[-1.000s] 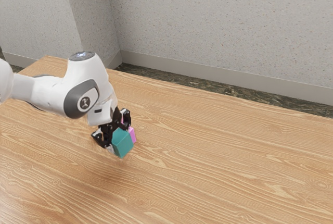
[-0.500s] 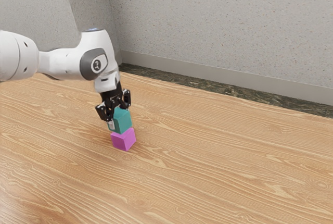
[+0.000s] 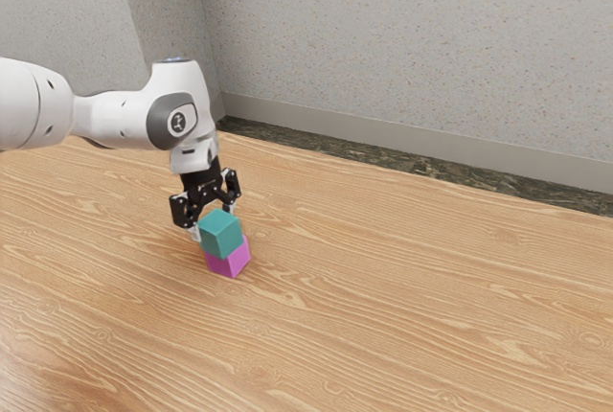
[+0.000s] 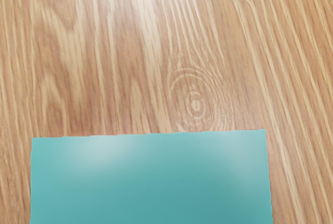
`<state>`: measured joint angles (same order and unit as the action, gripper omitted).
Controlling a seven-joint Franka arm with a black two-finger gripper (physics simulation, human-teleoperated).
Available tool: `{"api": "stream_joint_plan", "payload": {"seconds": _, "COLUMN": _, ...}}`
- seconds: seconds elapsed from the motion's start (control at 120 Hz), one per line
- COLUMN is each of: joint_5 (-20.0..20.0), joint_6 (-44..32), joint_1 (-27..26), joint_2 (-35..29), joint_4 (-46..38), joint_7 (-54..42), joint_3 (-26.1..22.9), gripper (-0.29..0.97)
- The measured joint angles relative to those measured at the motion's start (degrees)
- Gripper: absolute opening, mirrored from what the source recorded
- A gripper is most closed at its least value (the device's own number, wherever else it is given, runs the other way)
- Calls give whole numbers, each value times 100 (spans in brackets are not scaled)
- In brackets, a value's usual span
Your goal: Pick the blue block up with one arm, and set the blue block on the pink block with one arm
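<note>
The blue block [image 3: 220,232], teal in colour, rests on top of the pink block [image 3: 229,261] on the wooden table [image 3: 402,278]. My gripper [image 3: 205,213] hangs just above and behind the blue block, open, its two black fingers [image 3: 180,215] spread wider than the block and apart from it. In the wrist view the blue block's top face [image 4: 151,177] lies directly under my hand, with bare wood beyond it. The pink block is mostly covered by the blue one from above.
The white arm [image 3: 105,117] reaches in from the exterior view's left. A grey wall with a baseboard [image 3: 412,139] runs behind the table's far edge. Bare wood surrounds the stack on all sides.
The blue block was carried up from beside the pink block onto its top. Since half a second ago the fingers have spread off the block and the hand has sunk slightly.
</note>
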<state>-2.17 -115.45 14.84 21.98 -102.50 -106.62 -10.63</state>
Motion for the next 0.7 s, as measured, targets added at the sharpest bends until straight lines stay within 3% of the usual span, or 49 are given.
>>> {"api": "stream_joint_plan", "payload": {"seconds": 0.183, "joint_5": -24, "joint_6": 44, "joint_1": 76, "joint_2": -241, "joint_4": -15, "joint_7": -68, "joint_3": -36, "gripper": 66}}
{"api": "stream_joint_plan", "payload": {"seconds": 0.383, "joint_5": -63, "joint_6": 765, "joint_1": -9, "joint_2": -1811, "joint_4": -74, "joint_7": 0, "joint_3": -139, "gripper": 67}}
{"api": "stream_joint_plan", "payload": {"seconds": 0.525, "joint_5": -6, "joint_6": 1635, "joint_1": -68, "joint_2": -2802, "joint_4": -53, "joint_7": 738, "joint_3": -145, "gripper": 67}}
{"api": "stream_joint_plan", "payload": {"seconds": 0.7, "joint_5": 83, "joint_6": 2269, "joint_1": -102, "joint_2": -3005, "joint_4": 121, "joint_7": 1877, "joint_3": -135, "gripper": 68}}
